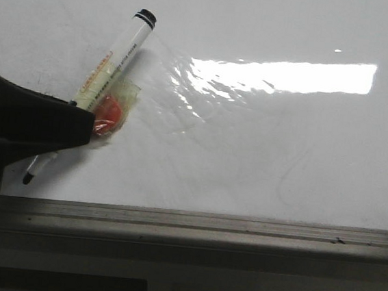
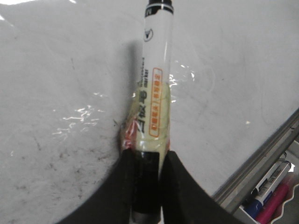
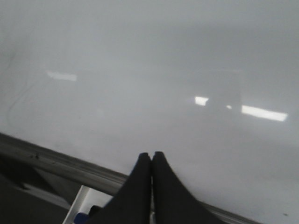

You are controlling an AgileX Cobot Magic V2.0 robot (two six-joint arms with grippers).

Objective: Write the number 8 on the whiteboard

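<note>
The whiteboard (image 1: 261, 159) fills the front view, glossy white with faint grey smudges and a bright glare patch (image 1: 290, 76). No black number 8 shows on it in any view. My left gripper (image 1: 79, 124) is at the left, shut on a white marker pen (image 1: 117, 55) wrapped in yellowish tape with a red piece (image 1: 109, 115). The pen's black tip (image 1: 29, 176) points down at the board near its front edge; I cannot tell if it touches. The left wrist view shows the gripper (image 2: 147, 156) clamped on the pen (image 2: 156, 70). My right gripper (image 3: 151, 155) is shut and empty over the board (image 3: 163, 70).
The board's grey metal frame edge (image 1: 207, 222) runs along the front. Beyond the frame (image 2: 261, 158), a white tray (image 2: 243, 215) holds spare markers (image 2: 271, 196). The tray's corner (image 3: 79, 205) also shows in the right wrist view.
</note>
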